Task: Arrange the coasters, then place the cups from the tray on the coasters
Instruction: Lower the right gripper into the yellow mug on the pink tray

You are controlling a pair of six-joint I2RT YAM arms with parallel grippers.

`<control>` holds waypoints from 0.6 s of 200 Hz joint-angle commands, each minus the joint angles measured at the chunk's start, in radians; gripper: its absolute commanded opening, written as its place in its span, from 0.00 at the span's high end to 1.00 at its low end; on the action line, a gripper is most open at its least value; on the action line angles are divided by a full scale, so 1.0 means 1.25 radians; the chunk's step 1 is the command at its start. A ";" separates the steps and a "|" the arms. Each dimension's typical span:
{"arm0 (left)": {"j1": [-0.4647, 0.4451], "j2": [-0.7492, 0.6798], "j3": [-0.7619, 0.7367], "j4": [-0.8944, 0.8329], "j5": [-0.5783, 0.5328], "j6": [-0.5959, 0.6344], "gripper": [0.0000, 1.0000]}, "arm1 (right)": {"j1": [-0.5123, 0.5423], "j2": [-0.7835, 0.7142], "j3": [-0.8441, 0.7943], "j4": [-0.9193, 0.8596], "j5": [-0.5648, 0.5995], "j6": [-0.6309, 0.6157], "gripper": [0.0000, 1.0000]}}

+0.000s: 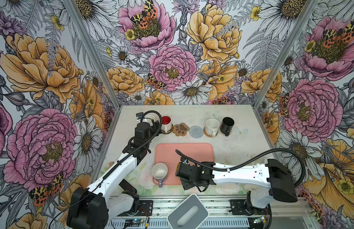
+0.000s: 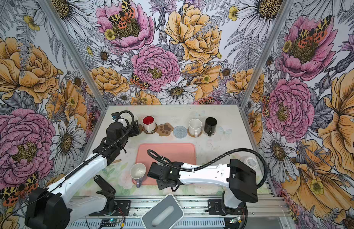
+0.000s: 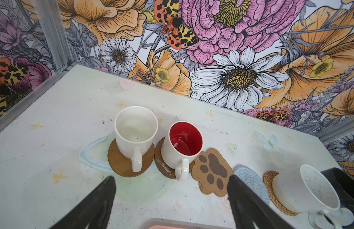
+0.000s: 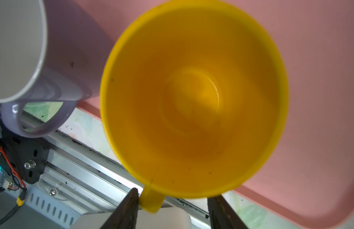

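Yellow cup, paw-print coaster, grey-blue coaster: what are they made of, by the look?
Yellow cup: probably plastic. It has an even, low-sheen colour and a thin seam line at the rim above the handle.
Paw-print coaster: looks like cork or pressed board, with a grainy tan face and darker printed pads.
Grey-blue coaster: woven cord, possibly cotton, coiled in concentric rings.

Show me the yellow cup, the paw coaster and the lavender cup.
yellow cup [image 4: 194, 103], right wrist view, inner floor
paw coaster [image 1: 182, 128], a top view, big pad
lavender cup [image 1: 160, 172], a top view, white inside
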 commanded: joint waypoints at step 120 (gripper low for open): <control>0.029 0.011 -0.014 0.008 0.038 -0.009 0.10 | -0.038 0.054 0.007 0.012 0.030 0.033 0.61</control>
